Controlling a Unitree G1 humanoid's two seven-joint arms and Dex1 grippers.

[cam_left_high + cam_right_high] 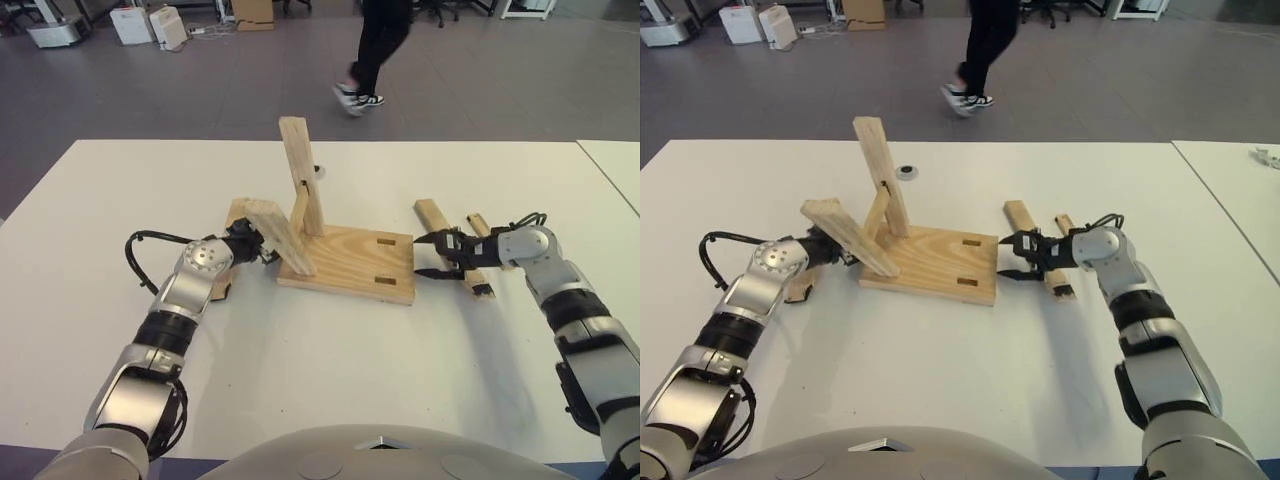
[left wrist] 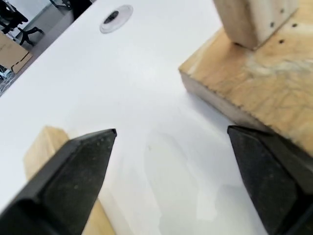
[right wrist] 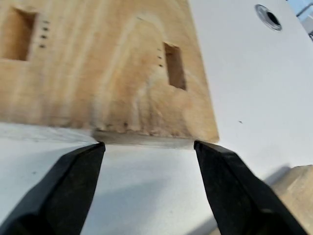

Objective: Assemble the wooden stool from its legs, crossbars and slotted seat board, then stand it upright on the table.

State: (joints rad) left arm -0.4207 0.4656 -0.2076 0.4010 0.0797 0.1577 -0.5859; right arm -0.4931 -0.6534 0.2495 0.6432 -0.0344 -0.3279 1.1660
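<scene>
The slotted seat board (image 1: 350, 265) lies flat at mid-table, its two right-hand slots (image 3: 174, 66) open. Two legs stand in its left side: a tall one (image 1: 298, 170) tilting back, and one (image 1: 280, 235) leaning far to the left. A short crossbar (image 1: 300, 208) seems to join them. My left gripper (image 1: 264, 248) is open, low beside the leaning leg at the board's left corner (image 2: 254, 83). My right gripper (image 1: 428, 256) is open, its fingers (image 3: 73, 181) just off the board's right edge. A loose leg (image 1: 438, 222) and a shorter piece (image 1: 482, 275) lie by the right wrist.
Another wooden piece (image 1: 222, 288) lies under my left forearm, with its end (image 2: 44, 147) beside the left finger. A round grommet (image 1: 318, 170) is set in the table behind the legs. A second table (image 1: 620, 165) adjoins at the right. The table's front half is bare.
</scene>
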